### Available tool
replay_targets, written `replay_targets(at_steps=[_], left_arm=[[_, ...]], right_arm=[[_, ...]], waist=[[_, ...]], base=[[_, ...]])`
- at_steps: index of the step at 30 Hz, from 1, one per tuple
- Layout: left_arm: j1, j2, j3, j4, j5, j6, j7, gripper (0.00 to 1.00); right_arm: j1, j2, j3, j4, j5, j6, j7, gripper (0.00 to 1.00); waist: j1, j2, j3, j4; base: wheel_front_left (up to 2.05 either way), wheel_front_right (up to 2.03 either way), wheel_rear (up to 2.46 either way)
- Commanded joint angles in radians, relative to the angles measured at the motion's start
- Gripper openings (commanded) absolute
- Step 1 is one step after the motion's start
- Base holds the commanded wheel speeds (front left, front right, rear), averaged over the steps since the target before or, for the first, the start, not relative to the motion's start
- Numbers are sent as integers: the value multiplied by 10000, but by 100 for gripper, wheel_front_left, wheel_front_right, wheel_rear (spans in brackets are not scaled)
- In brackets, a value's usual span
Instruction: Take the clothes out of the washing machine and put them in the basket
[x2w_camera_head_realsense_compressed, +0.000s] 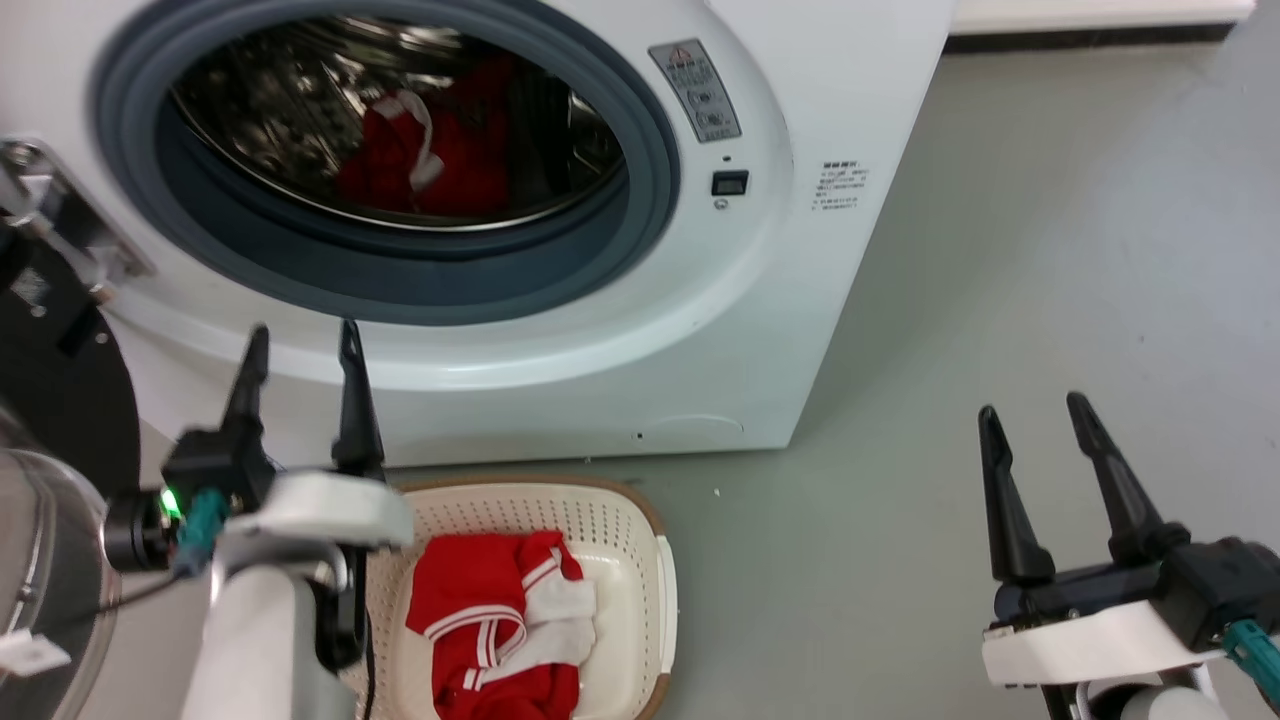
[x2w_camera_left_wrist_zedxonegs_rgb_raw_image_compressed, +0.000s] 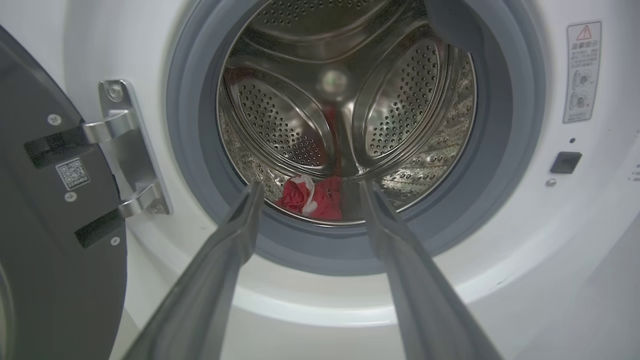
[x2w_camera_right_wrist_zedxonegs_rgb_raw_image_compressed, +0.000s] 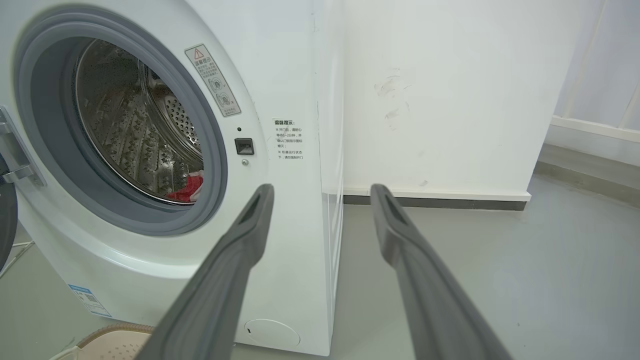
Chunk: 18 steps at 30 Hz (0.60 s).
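Holding our left hand open and empty, we aim its fingers at the white front-loading washing machine, where red-and-white clothes lie low in the perforated steel drum, beyond them. Another red garment rests in the oval cream plastic basket below that hand. Our right hand, also open, hovers over grey floor.

Hidden, cropped, unreadable
Basket: left side behind the pale left forearm, near end past the picture's edge, along with the lower part of the red garment inside. Drum clothes: lower part behind the grey porthole rim. Door: cropped at left. Warning label: print too small to read.
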<state>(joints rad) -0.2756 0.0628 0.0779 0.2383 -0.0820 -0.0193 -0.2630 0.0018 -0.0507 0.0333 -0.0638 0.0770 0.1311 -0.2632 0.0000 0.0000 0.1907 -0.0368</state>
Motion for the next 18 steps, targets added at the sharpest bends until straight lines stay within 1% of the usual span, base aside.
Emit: replay_targets(at_steps=[1,4,10,18], left_arm=[[-105,42,59,35,26,-28,-26,100],[-1287,324,283,694,59,-147,-26,100],[-3842,1169,417,2436,308,-355,-26,100],[-7310,2333,332,4931,599,-356,62,100]], right_arm=[[-151,9,21,-52,18,-7,-24,100],[-559,11,70,-141,76,-7,-24,100],[-1394,13,111,-339,287,-7,-24,100],[-2187,14,41,-673,665,-7,-24,100]], waist=[[0,0,407,-201],[0,0,1031,-444],[0,0,2434,-1048],[0,0,4240,-1730]], base=[[0,0,0],[0,0,0],[0,0,0],[0,0,0]])
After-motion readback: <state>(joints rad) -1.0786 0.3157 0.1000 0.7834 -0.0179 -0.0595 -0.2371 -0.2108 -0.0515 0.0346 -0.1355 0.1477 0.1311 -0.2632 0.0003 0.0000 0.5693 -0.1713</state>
